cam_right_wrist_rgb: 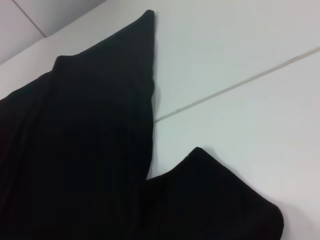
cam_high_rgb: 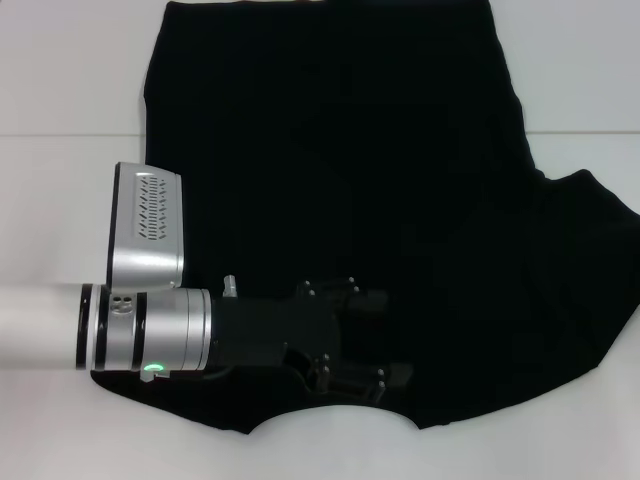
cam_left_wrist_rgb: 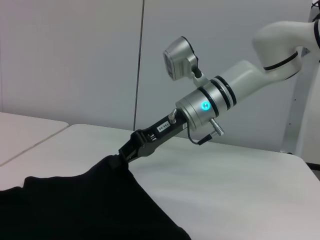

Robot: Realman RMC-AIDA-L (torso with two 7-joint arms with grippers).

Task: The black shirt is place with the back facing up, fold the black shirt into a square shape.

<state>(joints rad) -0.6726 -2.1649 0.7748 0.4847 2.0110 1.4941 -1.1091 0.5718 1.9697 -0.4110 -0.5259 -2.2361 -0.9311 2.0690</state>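
The black shirt [cam_high_rgb: 380, 180] lies flat on the white table [cam_high_rgb: 60, 80], hem at the far edge and curved neckline at the near edge. Its right sleeve [cam_high_rgb: 590, 230] spreads toward the right; its left side runs as a straight edge. My left gripper [cam_high_rgb: 385, 335] reaches in from the left and sits low over the shirt just beyond the neckline, jaws apart and empty. My right gripper [cam_left_wrist_rgb: 122, 156] is outside the head view. In the left wrist view it is shut on an edge of the shirt [cam_left_wrist_rgb: 75, 205], which rises to its tips. The right wrist view shows the hem corner [cam_right_wrist_rgb: 147, 20] and sleeve [cam_right_wrist_rgb: 215, 190].
Bare white table surface [cam_left_wrist_rgb: 225, 185] lies around the shirt on the left, right and near sides. A seam [cam_high_rgb: 70, 133] crosses the tabletop. A plain wall [cam_left_wrist_rgb: 75, 50] stands behind the table.
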